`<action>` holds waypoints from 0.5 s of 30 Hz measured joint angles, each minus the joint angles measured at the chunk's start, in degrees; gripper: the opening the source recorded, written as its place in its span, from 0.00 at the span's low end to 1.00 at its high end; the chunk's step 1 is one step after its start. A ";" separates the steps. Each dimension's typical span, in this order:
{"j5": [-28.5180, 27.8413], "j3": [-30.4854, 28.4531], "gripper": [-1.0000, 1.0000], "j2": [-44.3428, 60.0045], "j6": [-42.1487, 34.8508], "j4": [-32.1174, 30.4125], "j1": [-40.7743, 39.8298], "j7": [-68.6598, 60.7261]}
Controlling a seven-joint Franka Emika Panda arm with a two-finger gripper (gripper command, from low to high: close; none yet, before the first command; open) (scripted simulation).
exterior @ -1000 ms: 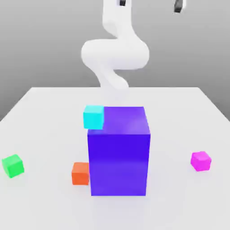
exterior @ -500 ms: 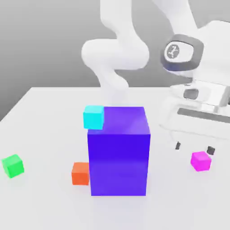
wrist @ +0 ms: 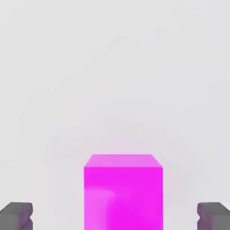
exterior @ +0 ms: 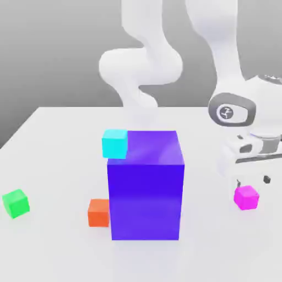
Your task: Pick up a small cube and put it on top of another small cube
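Plain simulated tabletop scene.
A smooth white rectangular table stands before a bare grey backdrop wall, under soft, even light.

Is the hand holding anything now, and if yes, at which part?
Nothing is held. The open hand hangs over the pink cube, fingers apart from its sides.
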 joint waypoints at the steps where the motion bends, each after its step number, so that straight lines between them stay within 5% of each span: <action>1: -2.47 -2.35 0.50 1.23 0.64 0.47 1.83 1.89; 4: -9.84 -9.95 0.50 5.03 2.72 1.93 7.94 7.60; 5: -12.05 -12.37 0.00 6.21 3.41 2.39 9.93 9.35; 11: -13.22 -13.57 0.00 6.81 3.87 2.63 10.91 10.28; 15: -6.65 -6.76 0.00 3.37 1.95 1.29 5.40 5.13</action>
